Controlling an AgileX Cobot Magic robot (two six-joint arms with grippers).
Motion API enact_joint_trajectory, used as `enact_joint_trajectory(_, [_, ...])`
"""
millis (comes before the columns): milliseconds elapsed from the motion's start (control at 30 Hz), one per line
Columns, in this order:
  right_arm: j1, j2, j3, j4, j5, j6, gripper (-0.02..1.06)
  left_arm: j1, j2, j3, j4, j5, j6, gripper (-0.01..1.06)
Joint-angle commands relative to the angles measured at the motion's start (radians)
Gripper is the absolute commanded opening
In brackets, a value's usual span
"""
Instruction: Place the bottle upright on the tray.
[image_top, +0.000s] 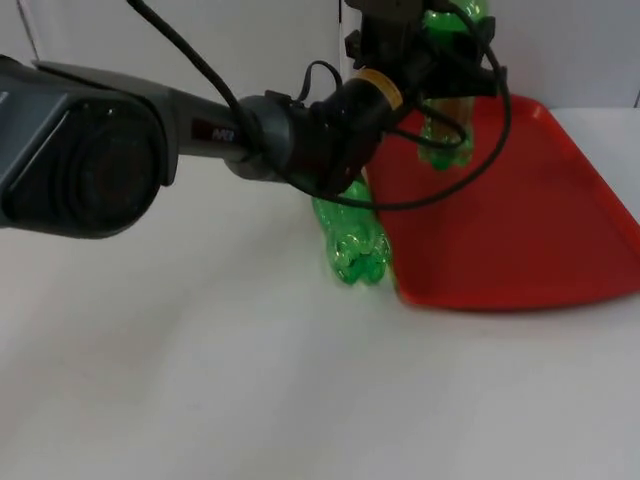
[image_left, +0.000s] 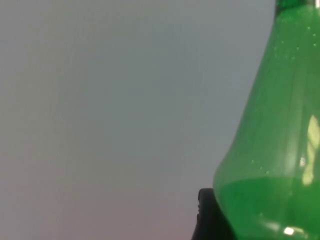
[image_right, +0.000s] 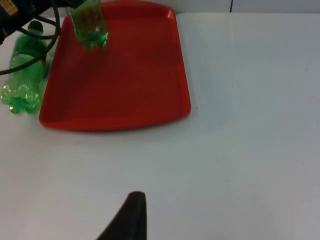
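A green plastic bottle (image_top: 446, 135) stands upright over the far left part of the red tray (image_top: 520, 220), and my left gripper (image_top: 440, 55) is shut on its upper body. Its lobed base (image_right: 89, 30) is close to the tray floor (image_right: 120, 75); I cannot tell whether they touch. In the left wrist view the bottle's shoulder (image_left: 275, 150) rises right beside a black fingertip (image_left: 207, 215). My right gripper (image_right: 131, 217) waits over bare table, in front of the tray and apart from it.
A second green bottle (image_top: 355, 240) lies on its side on the table, close against the tray's left rim (image_right: 22, 75). The left arm reaches across the table's back left. White table top spreads in front of the tray and to its right.
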Motion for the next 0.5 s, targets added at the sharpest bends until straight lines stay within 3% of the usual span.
enact_joint_trajectory(0, [-0.007,-0.004,0.002,0.002,-0.007,-0.002,1.04,0.0,0.003,-0.007,-0.001,-0.012,-0.004,0.0])
enact_joint_trajectory(467, [-0.007,-0.004,0.002,0.002,-0.007,-0.002,1.04,0.0,0.031,-0.007,0.01,0.001,-0.004,0.0])
